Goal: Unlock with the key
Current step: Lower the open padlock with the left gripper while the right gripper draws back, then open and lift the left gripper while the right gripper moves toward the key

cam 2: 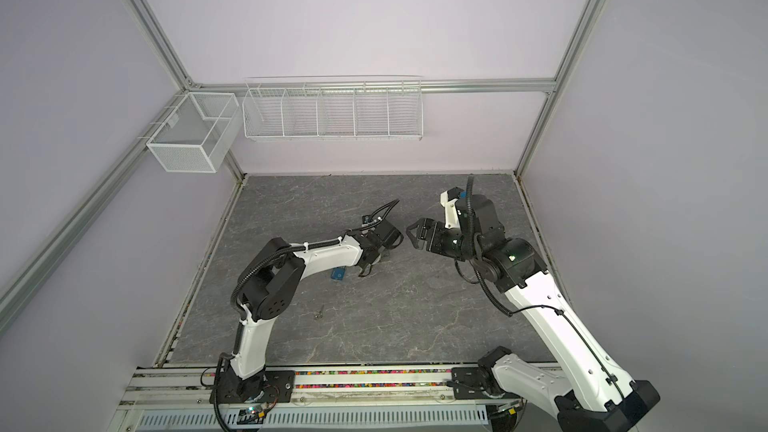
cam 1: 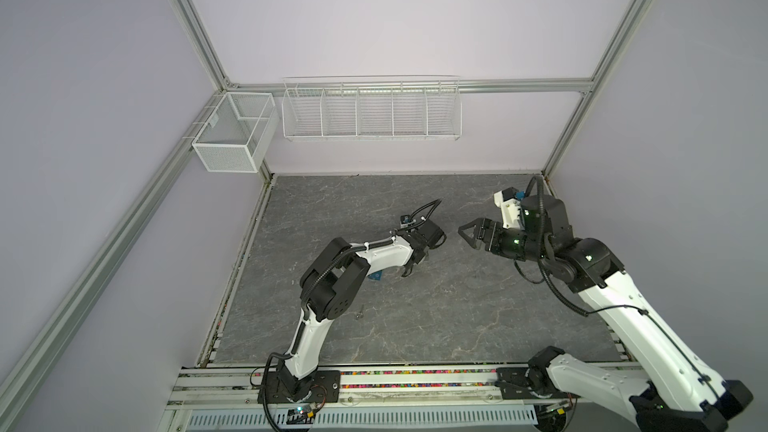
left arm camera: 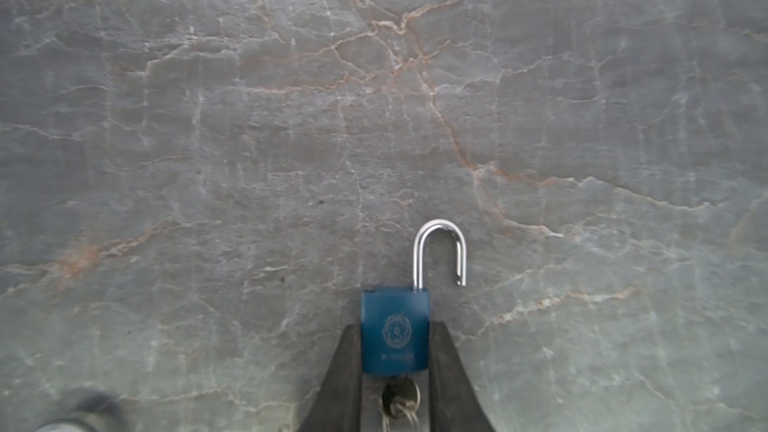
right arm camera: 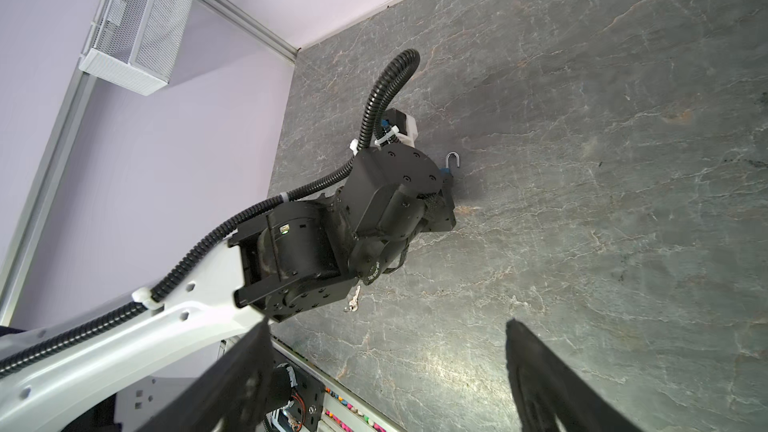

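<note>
While left gripper (left arm camera: 395, 325) clamps blue padlock (left arm camera: 395, 336), its printed lettering (left arm camera: 397, 356) unreadable, right gripper (right arm camera: 386, 324) gapes open

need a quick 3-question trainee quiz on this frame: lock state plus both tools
1. True or false: the padlock has its shackle shut.
2. What does the right tool hold? A) a key B) nothing, it stands open C) the padlock
3. Fill in: the fingers flanking the padlock's blue body belong to the ___ tool.
Key: 1 false, the shackle's free end is out of the body. 2 B. 3 left tool.
</note>
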{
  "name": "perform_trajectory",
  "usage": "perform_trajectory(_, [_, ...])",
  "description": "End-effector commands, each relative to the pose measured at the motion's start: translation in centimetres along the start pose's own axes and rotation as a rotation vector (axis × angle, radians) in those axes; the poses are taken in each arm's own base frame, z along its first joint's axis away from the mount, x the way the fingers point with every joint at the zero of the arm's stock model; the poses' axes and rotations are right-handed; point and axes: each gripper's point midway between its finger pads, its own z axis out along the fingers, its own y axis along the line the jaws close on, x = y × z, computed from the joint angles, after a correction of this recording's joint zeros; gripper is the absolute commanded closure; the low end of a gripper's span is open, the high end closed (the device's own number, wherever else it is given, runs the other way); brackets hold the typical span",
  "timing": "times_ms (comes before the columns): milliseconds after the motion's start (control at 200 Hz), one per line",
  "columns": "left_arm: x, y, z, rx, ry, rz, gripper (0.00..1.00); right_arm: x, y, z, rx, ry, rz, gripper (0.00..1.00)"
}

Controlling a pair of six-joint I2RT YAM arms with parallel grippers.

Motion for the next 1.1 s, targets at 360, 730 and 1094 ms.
perform_trajectory(360, [-0.9,-0.2,-2.7,0.057,0.01,-0.06,0.34,0.6,1.9,-1.1,-0.078,0.011,0.038,0.12])
perform_trajectory(730, [-5.4,4.1,-10.1,0.11,-0.114,-0.176,0.19,3.1,1.9,0.4,-0.129,0.081,-0.14,0.12])
perform_trajectory(1094, [-6.6,12.5,-18.3,0.162,-0.268,-0.273,0.01,8.1,1.1,6.4,-0.054,0.21,-0.334,0.12])
